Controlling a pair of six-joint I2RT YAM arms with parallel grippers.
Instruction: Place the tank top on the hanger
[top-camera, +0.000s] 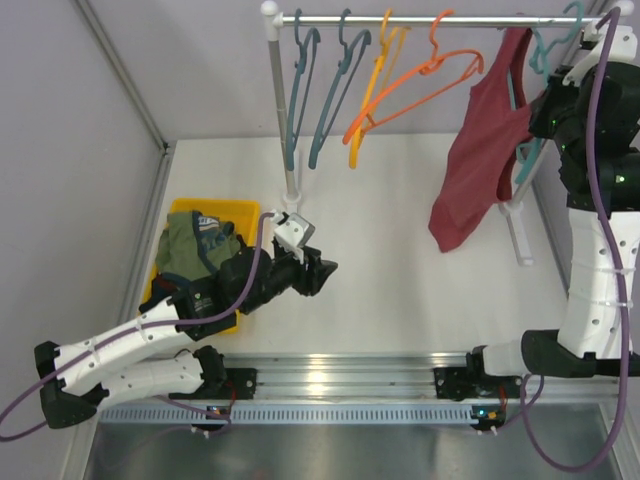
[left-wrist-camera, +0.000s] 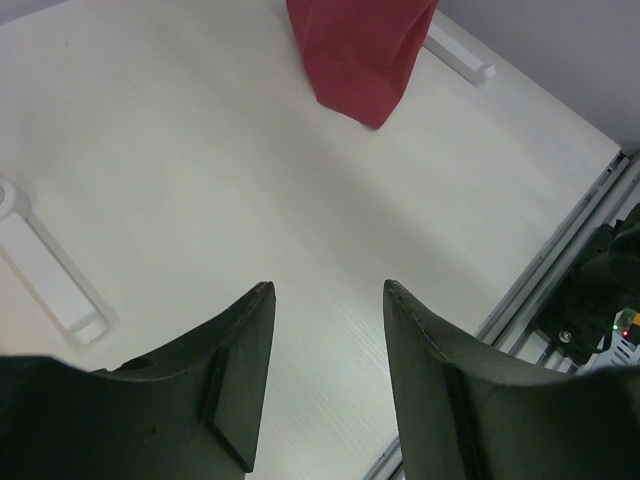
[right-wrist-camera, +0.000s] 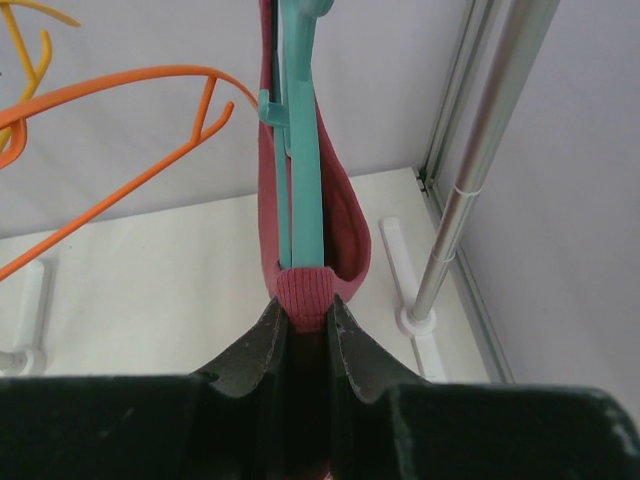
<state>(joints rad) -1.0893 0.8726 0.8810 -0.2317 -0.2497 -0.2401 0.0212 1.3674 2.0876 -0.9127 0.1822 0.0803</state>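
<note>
Top (top-camera: 476, 160) lengthwise vertical on hanger (right-wrist-camera: 300, 170), hem toward desk (top-camera: 390, 250), strap pinched in right hand (right-wrist-camera: 305, 305); left hand (left-wrist-camera: 328, 290) unclenched.

- A broad bare stretch of desk (top-camera: 400, 290) lies open between the left pincer (top-camera: 318, 272) and the hanging tank top (top-camera: 478, 165)
- The rack's left post (top-camera: 281, 110) stands near behind that pincer, and a yellow bin (top-camera: 180, 215) crowds its left side
- The orange hanger (top-camera: 420, 78) juts toward the tank top, with a gap between them
- The right pincer (right-wrist-camera: 305, 312), clamped on the tank top beside the hanger (right-wrist-camera: 300, 170), is hemmed by the right post (right-wrist-camera: 470, 190) close on its right
</note>
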